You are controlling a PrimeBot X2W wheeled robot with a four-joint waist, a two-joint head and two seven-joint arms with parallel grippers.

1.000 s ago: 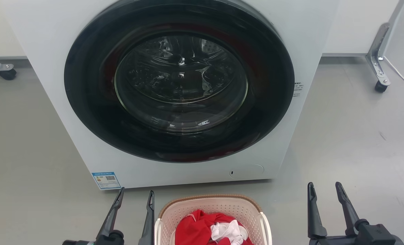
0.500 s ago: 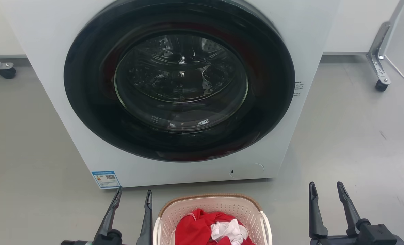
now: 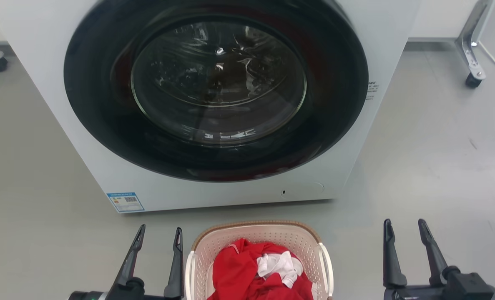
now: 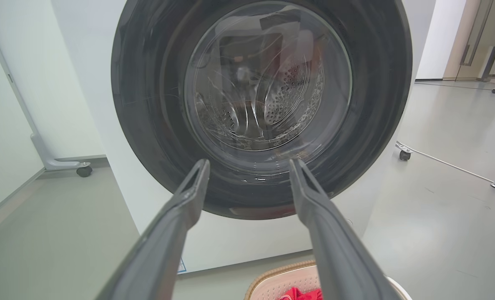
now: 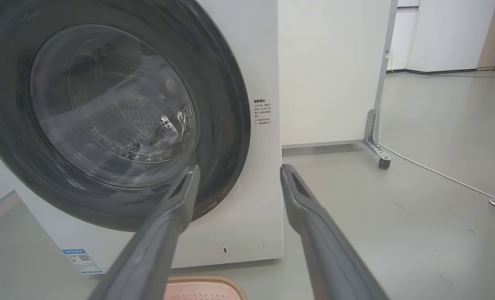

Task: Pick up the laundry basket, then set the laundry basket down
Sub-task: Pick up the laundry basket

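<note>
Head view: laundry basket (image 3: 296,245) sits between two spread, empty jaws, nearer the left pair.

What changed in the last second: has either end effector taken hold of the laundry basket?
The head camera moved: the whole view slid up and the washing machine looms larger, so more of the laundry basket shows. Nothing was grasped or released. The left end effector and right end effector stay open and empty either side of the basket, which still sits on the floor.
</note>
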